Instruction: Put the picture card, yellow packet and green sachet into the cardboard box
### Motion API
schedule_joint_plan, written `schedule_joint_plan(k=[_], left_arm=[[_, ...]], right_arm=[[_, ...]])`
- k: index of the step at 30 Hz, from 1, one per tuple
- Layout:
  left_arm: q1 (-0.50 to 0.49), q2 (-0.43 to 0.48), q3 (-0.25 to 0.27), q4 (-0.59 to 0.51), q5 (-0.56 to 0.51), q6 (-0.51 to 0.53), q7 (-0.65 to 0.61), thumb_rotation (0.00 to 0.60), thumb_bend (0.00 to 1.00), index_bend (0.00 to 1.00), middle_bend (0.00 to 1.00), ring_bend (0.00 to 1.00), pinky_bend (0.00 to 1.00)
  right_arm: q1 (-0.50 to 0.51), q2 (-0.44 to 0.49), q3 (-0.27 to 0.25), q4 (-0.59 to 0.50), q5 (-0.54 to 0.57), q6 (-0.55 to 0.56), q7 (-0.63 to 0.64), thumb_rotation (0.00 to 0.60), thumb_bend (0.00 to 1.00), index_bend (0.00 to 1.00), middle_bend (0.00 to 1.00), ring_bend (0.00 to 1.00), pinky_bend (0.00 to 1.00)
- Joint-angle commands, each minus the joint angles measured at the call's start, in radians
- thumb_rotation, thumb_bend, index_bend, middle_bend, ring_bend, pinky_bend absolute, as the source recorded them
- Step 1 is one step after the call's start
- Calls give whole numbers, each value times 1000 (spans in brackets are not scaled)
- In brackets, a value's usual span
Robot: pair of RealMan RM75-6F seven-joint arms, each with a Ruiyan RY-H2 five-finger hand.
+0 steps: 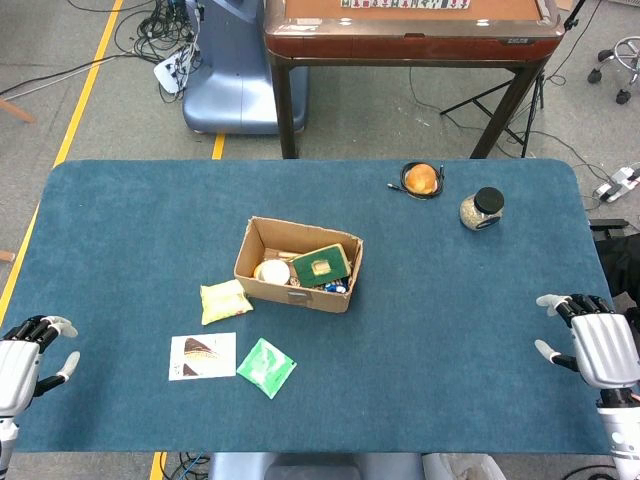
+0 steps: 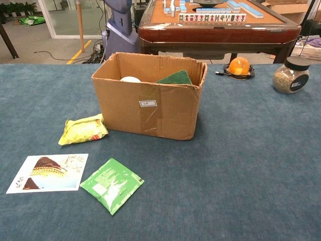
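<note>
Both hands, left (image 1: 28,360) and right (image 1: 596,342), empty with fingers spread, well apart from the cardboard box (image 1: 296,283), far-right jar (image 1: 482,209) and orange ball (image 1: 421,178).

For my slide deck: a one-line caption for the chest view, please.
Picture card, yellow packet and green sachet lie before the cardboard box.

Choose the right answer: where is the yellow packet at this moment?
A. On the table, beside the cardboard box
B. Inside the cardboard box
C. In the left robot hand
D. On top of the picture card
A: the yellow packet lies on the blue table just beside the cardboard box, apart from the picture card, and no robot hand holds it.
</note>
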Motion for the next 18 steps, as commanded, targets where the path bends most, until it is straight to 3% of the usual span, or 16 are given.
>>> schedule_joint_plan(k=[1,11,18], left_arm=[[-2,-1,1,0,-3,-5,-2,600,283,464,401,307,446],[-7,3,2,-10,-4,-14,-8,600,282,465,414,308,446],[-25,-17,30,-31,30,-55,32,600,281,466,394,274,446]], right_arm=[[-2,2,-7,-7,-9,-1,-6,600,47,388,479,358,349],[-2,-5,4,2,-3,10,-3,600,49,389,480,359,350],[-38,7,-3,-16,-36,84,-9,600,49,388,480,360,351]])
